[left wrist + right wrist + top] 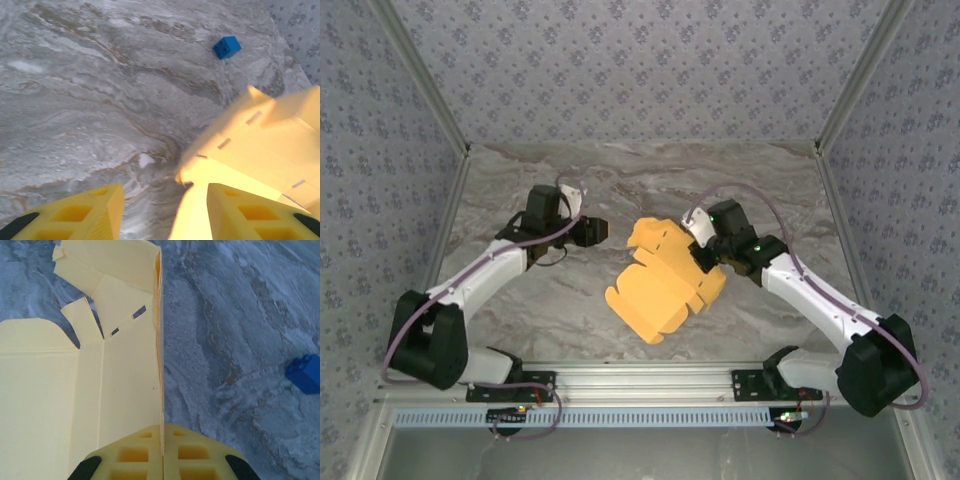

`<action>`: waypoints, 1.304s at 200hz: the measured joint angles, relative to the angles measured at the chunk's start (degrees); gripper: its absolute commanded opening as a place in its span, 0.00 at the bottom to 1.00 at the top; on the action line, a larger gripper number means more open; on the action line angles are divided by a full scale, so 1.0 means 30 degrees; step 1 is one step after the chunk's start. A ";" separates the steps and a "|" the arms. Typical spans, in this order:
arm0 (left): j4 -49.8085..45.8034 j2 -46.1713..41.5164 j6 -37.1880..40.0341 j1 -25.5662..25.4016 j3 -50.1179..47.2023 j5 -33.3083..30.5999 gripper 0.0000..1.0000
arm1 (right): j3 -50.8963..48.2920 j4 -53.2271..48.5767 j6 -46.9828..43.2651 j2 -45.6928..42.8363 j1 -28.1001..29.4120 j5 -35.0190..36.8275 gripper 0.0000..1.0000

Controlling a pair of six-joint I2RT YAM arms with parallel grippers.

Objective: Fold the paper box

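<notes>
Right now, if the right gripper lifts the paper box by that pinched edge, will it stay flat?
Probably not: the paper box is thin card held at one edge by the right gripper, so far panels would likely sag. Its cut flaps should hinge easily. It looks light and would probably slide if pushed.

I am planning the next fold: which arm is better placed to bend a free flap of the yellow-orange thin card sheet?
Left, probably. The left gripper is open and free beside the yellow-orange thin card sheet; the right gripper is shut on its edge, holding it.
</notes>
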 measured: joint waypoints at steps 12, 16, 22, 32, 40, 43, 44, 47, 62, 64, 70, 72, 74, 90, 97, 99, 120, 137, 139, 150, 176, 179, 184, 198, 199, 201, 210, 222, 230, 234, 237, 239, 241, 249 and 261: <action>0.0991 -0.0590 -0.0401 -0.1333 -0.0896 -0.0408 0.49 | 0.0109 -0.0124 0.0466 0.0386 -0.0539 -0.0007 0.00; 0.1362 -0.0663 -0.0503 -0.1894 -0.1166 -0.0466 0.49 | 0.0146 -0.0138 0.0619 0.0546 -0.0714 -0.0015 0.00; 0.1887 -0.0692 -0.0634 -0.2550 -0.1501 -0.0517 0.49 | 0.0197 -0.0138 0.0772 0.0743 -0.0933 -0.0029 0.00; 0.2594 -0.0495 -0.0758 -0.3767 -0.1931 -0.0692 0.49 | 0.0226 -0.0138 0.1042 0.1071 -0.1326 -0.0095 0.00; 0.3053 -0.0022 -0.0772 -0.4575 -0.2011 -0.0787 0.47 | 0.0226 -0.0146 0.1202 0.1290 -0.1596 -0.0204 0.00; 0.3220 0.0240 -0.0750 -0.4852 -0.2004 -0.0816 0.46 | 0.0226 -0.0153 0.1275 0.1355 -0.1698 -0.0219 0.00; 0.3264 0.0284 -0.0750 -0.4911 -0.2004 -0.0823 0.46 | 0.0226 -0.0160 0.1304 0.1392 -0.1749 -0.0240 0.00; 0.3519 0.0583 -0.0750 -0.5180 -0.1982 -0.0874 0.45 | 0.0226 -0.0160 0.1333 0.1464 -0.1836 -0.0284 0.00; 0.4131 0.2142 -0.0605 -0.6062 -0.1676 -0.1049 0.42 | 0.0226 -0.0168 0.1479 0.1778 -0.2244 -0.0437 0.00; 0.4160 0.2397 -0.0539 -0.6171 -0.1596 -0.1071 0.42 | 0.0226 -0.0175 0.1515 0.1814 -0.2288 -0.0474 0.00; 0.4284 0.3082 -0.0459 -0.6433 -0.1355 -0.1166 0.42 | 0.0226 -0.0197 0.1537 0.1894 -0.2397 -0.0546 0.00; 0.4306 0.3300 -0.0357 -0.6535 -0.1253 -0.1195 0.41 | 0.0226 -0.0211 0.1537 0.1916 -0.2433 -0.0576 0.00; 0.4357 0.3555 -0.0328 -0.6623 -0.1158 -0.1231 0.41 | 0.0226 -0.0219 0.1537 0.1931 -0.2470 -0.0605 0.00; 0.4648 0.5238 0.0044 -0.7206 -0.0335 -0.1421 0.40 | 0.0233 -0.0299 0.1537 0.1960 -0.2659 -0.0845 0.00; 0.4838 0.5843 0.0197 -0.7446 -0.0007 -0.1486 0.40 | 0.0255 -0.0306 0.1537 0.1960 -0.2725 -0.0896 0.00; 0.4896 0.5982 0.0262 -0.7504 0.0080 -0.1515 0.40 | 0.0262 -0.0321 0.1537 0.1960 -0.2732 -0.0911 0.00; 0.5799 0.6987 0.0554 -0.7898 0.0561 -0.1581 0.40 | 0.0372 -0.0488 0.1515 0.1960 -0.2900 -0.1078 0.00; 0.6492 0.7468 0.0765 -0.8000 0.0612 -0.1654 0.40 | 0.0408 -0.0554 0.1501 0.1953 -0.3118 -0.1180 0.00; 0.6535 0.7497 0.0809 -0.8000 0.0612 -0.1676 0.40 | 0.0408 -0.0561 0.1494 0.1953 -0.3140 -0.1202 0.00; 0.6747 0.7723 0.0998 -0.8000 0.0619 -0.1807 0.40 | 0.0408 -0.0597 0.1457 0.1953 -0.3242 -0.1224 0.00; 0.7038 0.8342 0.1486 -0.8036 0.0758 -0.2200 0.40 | 0.0408 -0.0641 0.1443 0.1953 -0.3308 -0.1297 0.00; 0.7031 0.8408 0.1545 -0.8058 0.0780 -0.2259 0.40 | 0.0408 -0.0648 0.1443 0.1953 -0.3308 -0.1311 0.00; 0.7031 0.8524 0.1654 -0.8102 0.0831 -0.2346 0.40 | 0.0408 -0.0648 0.1443 0.1945 -0.3308 -0.1355 0.00; 0.7023 0.8874 0.2055 -0.8298 0.1020 -0.2652 0.39 | 0.0408 -0.0648 0.1435 0.1945 -0.3344 -0.1392 0.00; 0.7023 0.8903 0.2084 -0.8327 0.1035 -0.2659 0.39 | 0.0408 -0.0648 0.1443 0.1945 -0.3344 -0.1406 0.00; 0.7023 0.8939 0.2135 -0.8357 0.1049 -0.2688 0.39 | 0.0408 -0.0648 0.1435 0.1945 -0.3344 -0.1421 0.00; 0.7031 0.9122 0.2390 -0.8488 0.1158 -0.2820 0.38 | 0.0408 -0.0648 0.1435 0.1945 -0.3402 -0.1494 0.00; 0.7060 0.9420 0.2718 -0.8575 0.1348 -0.2965 0.37 | 0.0444 -0.0707 0.1435 0.1945 -0.3468 -0.1523 0.00; 0.7169 0.9646 0.2863 -0.8612 0.1457 -0.3038 0.35 | 0.0481 -0.0743 0.1435 0.1945 -0.3475 -0.1530 0.00; 0.7176 0.9763 0.2973 -0.8612 0.1515 -0.3089 0.34 | 0.0495 -0.0758 0.1435 0.1945 -0.3497 -0.1537 0.00; 0.7206 0.9850 0.3002 -0.8619 0.1545 -0.3089 0.34 | 0.0510 -0.0765 0.1435 0.1945 -0.3504 -0.1552 0.00; 0.7213 0.9916 0.3024 -0.8612 0.1574 -0.3111 0.33 | 0.0517 -0.0765 0.1435 0.1945 -0.3504 -0.1552 0.00; 0.7227 0.9981 0.3104 -0.8612 0.1603 -0.3147 0.32 | 0.0525 -0.0765 0.1435 0.1945 -0.3504 -0.1566 0.00; 0.7329 1.0251 0.3264 -0.8612 0.1712 -0.3169 0.30 | 0.0546 -0.0787 0.1421 0.1945 -0.3512 -0.1574 0.00; 0.7322 1.0644 0.3432 -0.8590 0.1923 -0.3213 0.28 | 0.0546 -0.0794 0.1355 0.1945 -0.3519 -0.1574 0.00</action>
